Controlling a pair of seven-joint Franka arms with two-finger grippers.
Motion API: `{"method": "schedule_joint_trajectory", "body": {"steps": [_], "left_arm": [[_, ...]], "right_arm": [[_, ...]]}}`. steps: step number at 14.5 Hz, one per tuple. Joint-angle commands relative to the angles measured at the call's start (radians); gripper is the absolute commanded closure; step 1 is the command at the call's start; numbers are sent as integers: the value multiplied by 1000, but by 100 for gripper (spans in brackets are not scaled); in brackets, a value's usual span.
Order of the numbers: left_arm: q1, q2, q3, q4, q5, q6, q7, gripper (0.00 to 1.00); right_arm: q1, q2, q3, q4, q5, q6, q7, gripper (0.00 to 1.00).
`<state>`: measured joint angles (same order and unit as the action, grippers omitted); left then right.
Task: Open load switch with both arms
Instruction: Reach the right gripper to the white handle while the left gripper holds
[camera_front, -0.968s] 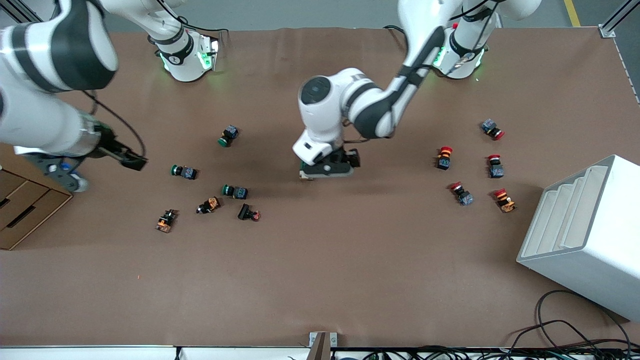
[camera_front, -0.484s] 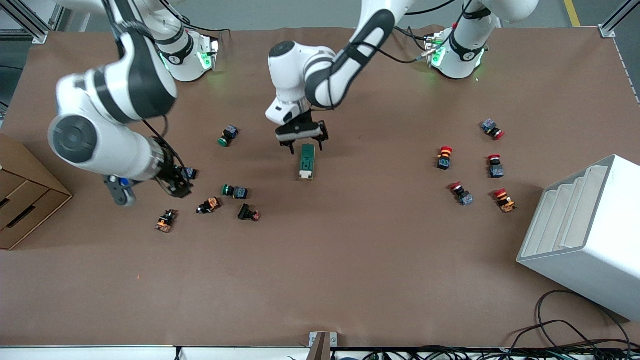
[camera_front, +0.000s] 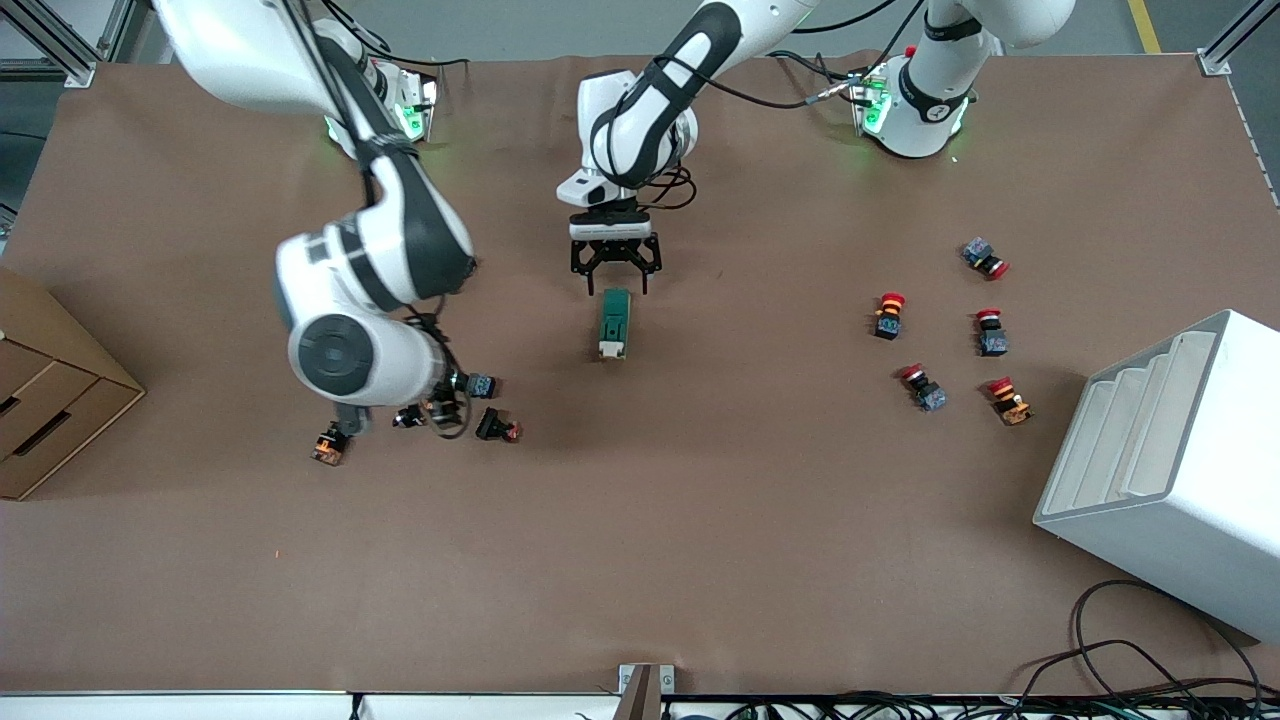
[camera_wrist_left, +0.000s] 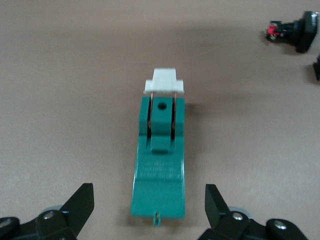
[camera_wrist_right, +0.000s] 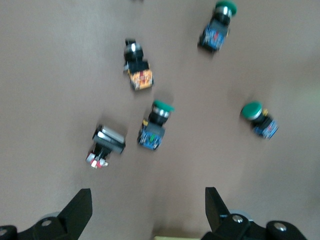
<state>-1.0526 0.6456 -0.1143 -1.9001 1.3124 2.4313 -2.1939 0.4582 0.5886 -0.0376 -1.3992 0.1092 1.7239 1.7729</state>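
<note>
The load switch (camera_front: 614, 323) lies flat mid-table, a dark-green oblong with its white lever (camera_wrist_left: 164, 82) at the end nearer the front camera. My left gripper (camera_front: 613, 272) hangs low at the switch's other end, open, its fingertips (camera_wrist_left: 82, 202) wide apart on either side of the green body (camera_wrist_left: 160, 165) and not touching it. My right gripper (camera_front: 443, 408) is open with nothing in it, over a cluster of push buttons toward the right arm's end. In the right wrist view the right gripper (camera_wrist_right: 147, 215) hovers above a green-capped button (camera_wrist_right: 156, 125).
Green, orange and black push buttons (camera_front: 497, 427) lie scattered under the right arm. Several red-capped buttons (camera_front: 888, 315) sit toward the left arm's end, with a white rack (camera_front: 1170, 470) nearer the front camera. A cardboard box (camera_front: 40, 400) stands at the right arm's end.
The left gripper has drawn back from over the switch toward its base and squared up with it. The right arm has swung inward from the table's end to over the push buttons.
</note>
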Motion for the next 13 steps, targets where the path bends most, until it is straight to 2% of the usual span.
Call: {"method": "schedule_joint_trajectory", "body": {"steps": [1,4,5,9,13], "left_arm": [[-1,-17,-2,-65,201,9,-148,2],[-15,20,-1,-74,408,-8,-346,2],[-15,32,-1,-73,442,-38,-369,2],[-55,85,-1,-44,464,-162,-377,2],[-73,95,-1,-39,464,-184,-369,1]], "right_arm": [[68,94,-8,65,30,66,138,0],[141,149,-8,65,32,141,232,0],[164,166,-7,65,32,151,253,0],[207,229,-8,65,58,217,321,0],[246,255,-7,63,84,240,355,0]]}}
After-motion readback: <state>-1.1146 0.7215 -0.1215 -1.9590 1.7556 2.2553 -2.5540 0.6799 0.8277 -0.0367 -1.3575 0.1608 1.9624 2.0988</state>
